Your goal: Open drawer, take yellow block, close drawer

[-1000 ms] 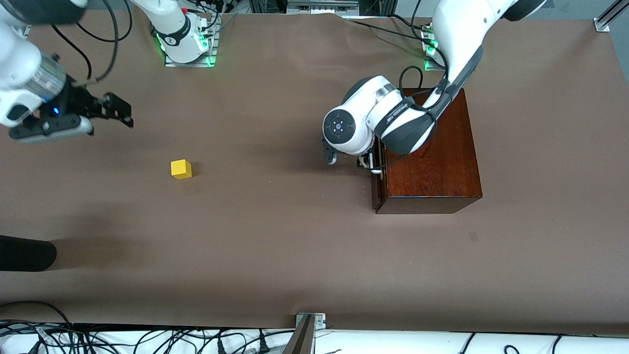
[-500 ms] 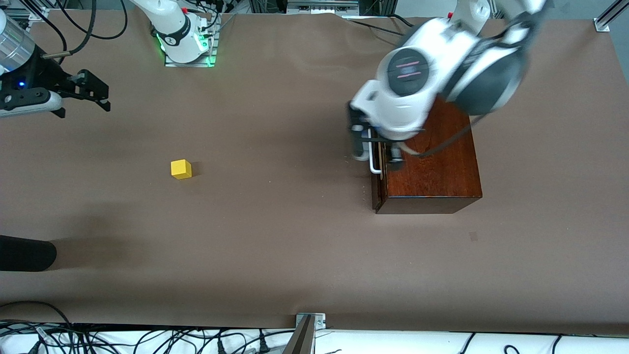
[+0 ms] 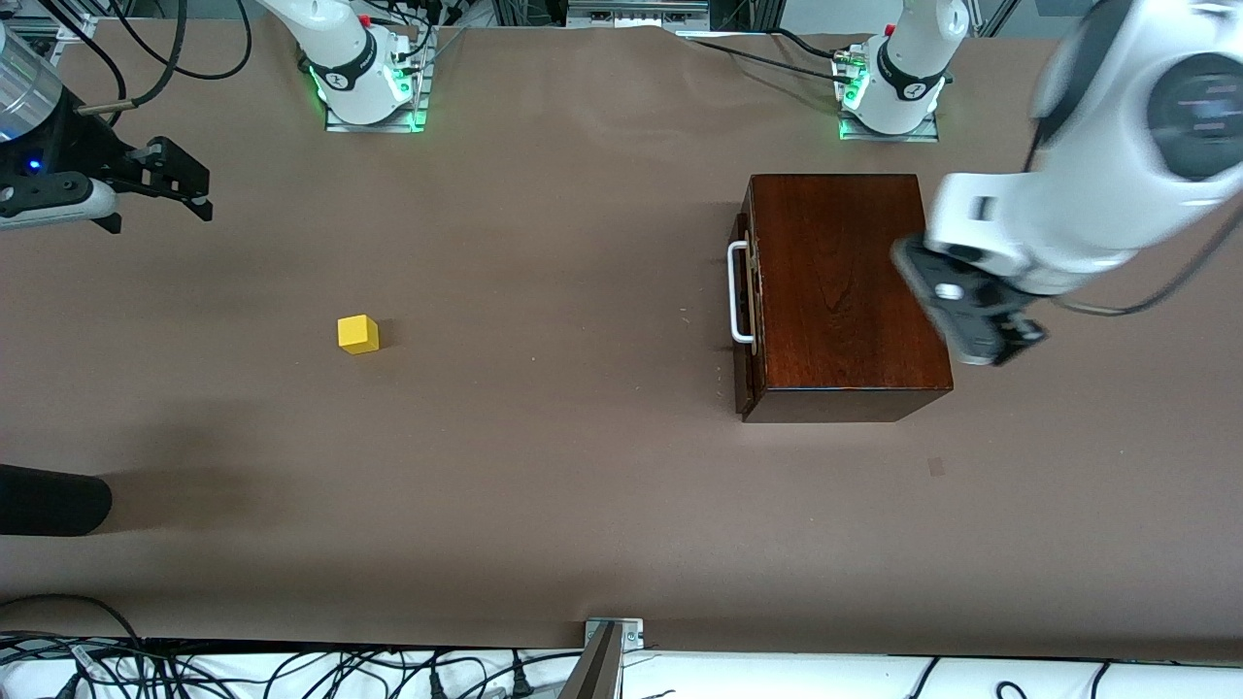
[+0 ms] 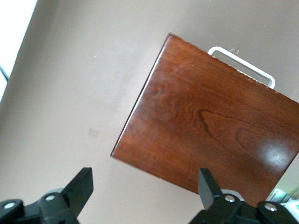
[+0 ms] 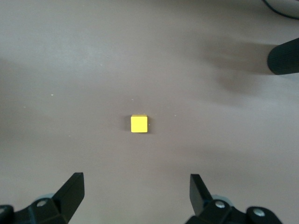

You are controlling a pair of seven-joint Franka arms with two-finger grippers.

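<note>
The yellow block (image 3: 358, 334) lies alone on the brown table, toward the right arm's end; it also shows in the right wrist view (image 5: 138, 124). The drawer (image 3: 746, 325) is shut in the dark mahogany box (image 3: 840, 291), and its white handle (image 3: 738, 291) faces the right arm's end. My left gripper (image 3: 981, 330) is open and empty, up over the box's edge at the left arm's end; its wrist view shows the box top (image 4: 210, 121) and the handle (image 4: 243, 67). My right gripper (image 3: 189, 184) is open and empty, raised at the table's right-arm end, looking down at the block.
A black rounded object (image 3: 49, 500) juts in at the right arm's end, nearer the front camera than the block; it also shows in the right wrist view (image 5: 282, 56). Both arm bases (image 3: 369, 87) (image 3: 889, 87) stand along the farthest table edge.
My left gripper has left the drawer handle, risen and swung across the box top toward the left arm's end. My right gripper rose a little, with barely any sideways movement.
</note>
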